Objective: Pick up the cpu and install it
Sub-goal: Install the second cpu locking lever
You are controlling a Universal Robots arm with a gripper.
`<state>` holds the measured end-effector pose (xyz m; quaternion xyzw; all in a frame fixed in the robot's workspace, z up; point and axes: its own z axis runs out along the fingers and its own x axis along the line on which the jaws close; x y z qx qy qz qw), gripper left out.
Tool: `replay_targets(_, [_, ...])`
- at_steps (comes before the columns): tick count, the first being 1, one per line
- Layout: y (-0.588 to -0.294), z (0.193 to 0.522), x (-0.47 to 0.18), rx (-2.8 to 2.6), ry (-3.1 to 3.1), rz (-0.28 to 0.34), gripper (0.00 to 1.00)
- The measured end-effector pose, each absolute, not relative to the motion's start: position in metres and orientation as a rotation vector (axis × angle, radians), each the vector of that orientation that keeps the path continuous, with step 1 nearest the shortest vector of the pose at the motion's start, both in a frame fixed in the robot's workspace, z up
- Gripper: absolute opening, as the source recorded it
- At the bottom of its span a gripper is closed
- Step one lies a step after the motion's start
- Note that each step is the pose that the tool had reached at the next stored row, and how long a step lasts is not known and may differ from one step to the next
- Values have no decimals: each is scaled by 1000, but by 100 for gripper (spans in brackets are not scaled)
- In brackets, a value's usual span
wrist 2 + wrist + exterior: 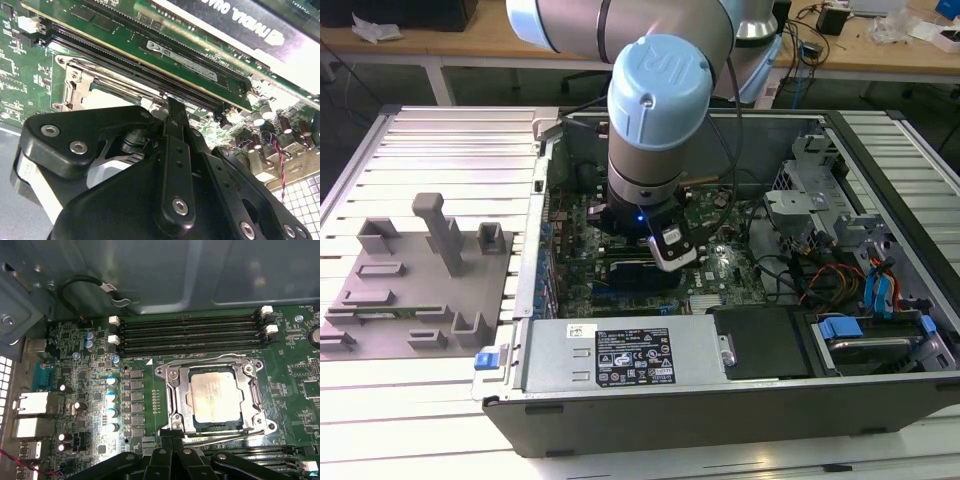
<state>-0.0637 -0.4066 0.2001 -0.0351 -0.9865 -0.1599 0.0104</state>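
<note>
Small square silver-topped cpu [214, 398]: seated inside the black-framed metal socket [172, 396], per first wrist view. Black gripper [172, 107]: beside the socket, fingers together, holding nothing, per second wrist view.

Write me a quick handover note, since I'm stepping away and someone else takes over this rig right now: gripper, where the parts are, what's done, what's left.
Gripper: low over the motherboard inside the open computer case, at the socket's edge; nothing visibly held, and its fingers are together.
The cpu: lying flat inside the socket, silver top up.
Grey tray: outside the case, at the exterior view's left.
Done: cpu picked up and placed in the socket.
Left: the pictures do not settle whether the socket is latched; check that.
</note>
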Motion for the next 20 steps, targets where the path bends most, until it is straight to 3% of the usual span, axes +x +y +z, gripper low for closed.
replay_targets(20, [-406, 198, -64, -173, -3082, -501, 11])
